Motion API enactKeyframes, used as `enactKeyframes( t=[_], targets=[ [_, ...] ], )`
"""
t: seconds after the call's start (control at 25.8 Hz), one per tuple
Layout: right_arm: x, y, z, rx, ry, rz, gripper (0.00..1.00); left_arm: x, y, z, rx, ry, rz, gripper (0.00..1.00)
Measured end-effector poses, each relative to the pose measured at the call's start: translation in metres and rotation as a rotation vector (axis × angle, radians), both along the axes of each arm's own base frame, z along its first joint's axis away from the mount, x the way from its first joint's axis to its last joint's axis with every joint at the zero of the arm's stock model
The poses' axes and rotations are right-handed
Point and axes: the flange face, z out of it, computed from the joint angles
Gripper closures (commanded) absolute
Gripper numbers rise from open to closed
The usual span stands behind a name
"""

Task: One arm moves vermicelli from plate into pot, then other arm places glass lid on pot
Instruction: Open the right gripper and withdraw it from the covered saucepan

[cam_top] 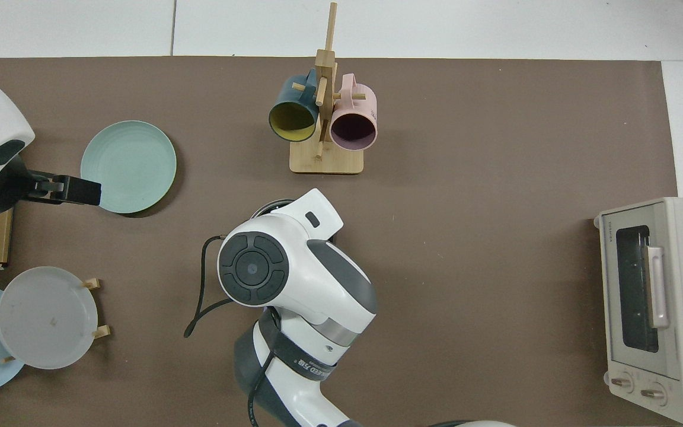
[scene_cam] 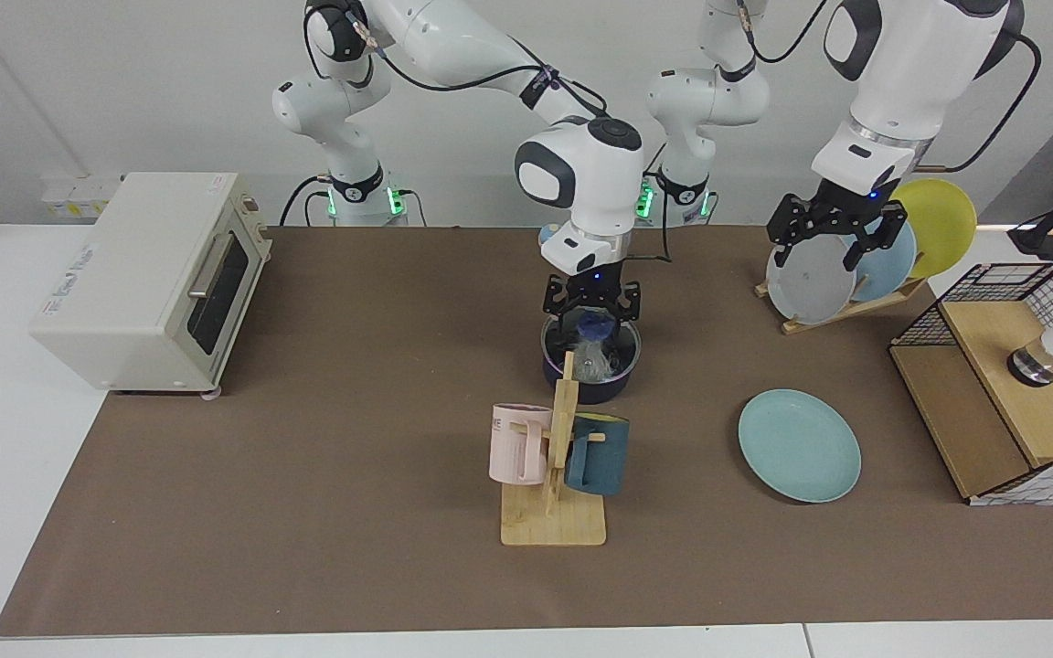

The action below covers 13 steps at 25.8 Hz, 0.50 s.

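Right arm reaches over table centre, right gripper (scene_cam: 591, 309) directly above the pot (scene_cam: 591, 358), fingers spread either side of the blue knob of the glass lid (scene_cam: 593, 340), which looks seated flat on the rim, knob up. Left gripper (scene_cam: 835, 234) waits far right by the plate rack, fingers apart, empty. Teal plate (scene_cam: 799, 445) is bare, vermicelli (scene_cam: 589, 364) under glass; likely last step, next: lift clear; pot handle hidden.

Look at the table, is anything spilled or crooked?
Nothing stands out. The glass lid sits level on the pot, the right pincer just above its knob. The plate lies flat and bare; the left pincer waits by the plate rack.
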Motion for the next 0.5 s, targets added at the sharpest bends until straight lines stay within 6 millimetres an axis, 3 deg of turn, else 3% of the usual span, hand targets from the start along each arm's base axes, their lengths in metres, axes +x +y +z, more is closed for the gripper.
enactKeyframes(
  t=[0.16,0.35,0.5],
  targets=[
    [0.023,-0.046,0.044,0.004,-0.025,-0.013,0.01,0.000,0.000,0.000,0.000,0.000,0.000,0.00],
    [0.044,-0.148,0.113,-0.002,-0.002,-0.054,0.01,0.000,0.000,0.000,0.001,0.000,-0.009,0.00],
    [0.041,-0.210,0.147,-0.013,0.014,-0.081,0.01,0.000,0.001,0.000,0.006,0.001,-0.064,0.00]
  ],
)
